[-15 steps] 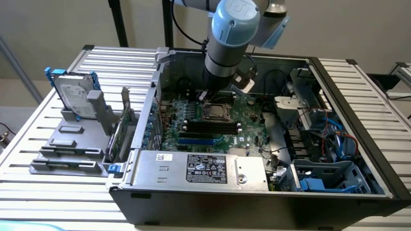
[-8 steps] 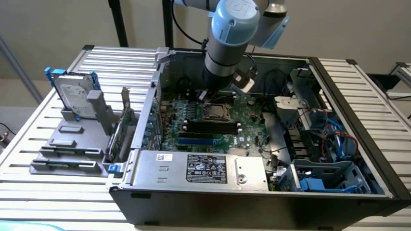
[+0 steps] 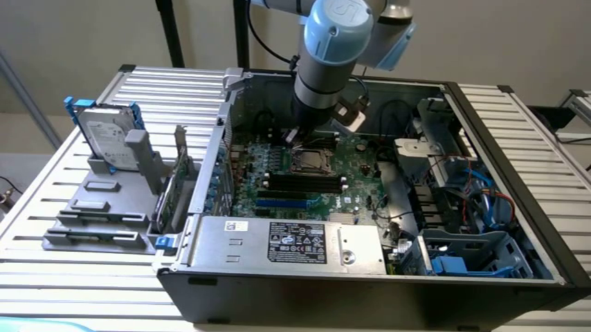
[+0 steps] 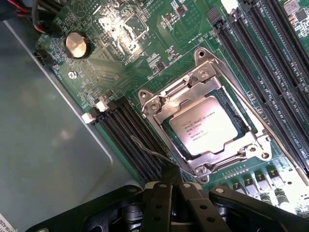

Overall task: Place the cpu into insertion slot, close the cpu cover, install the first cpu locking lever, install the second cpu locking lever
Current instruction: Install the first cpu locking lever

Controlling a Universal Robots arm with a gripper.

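The cpu (image 4: 203,126), pale silver with printed text, lies flat in the insertion slot (image 3: 309,160). The silvery cpu cover (image 4: 161,108) is folded down around it, framing its face. A thin wire locking lever (image 4: 149,151) sticks out from the socket's near corner past my gripper (image 4: 170,181), whose black fingers are shut together with their tips by the lever's middle. A second lever (image 4: 241,99) lies along the opposite side of the cover. In the exterior view the arm's wrist (image 3: 319,83) hangs inside the open computer case, just behind the socket.
Long black memory slots (image 4: 128,137) flank the socket, with more (image 4: 260,63) on its other side. A coin battery (image 4: 77,44) sits on the green board beside the grey case wall (image 4: 43,145). Power supply (image 3: 295,242), drive cage (image 3: 471,256) and cables crowd the case; a hard drive (image 3: 106,135) stands outside.
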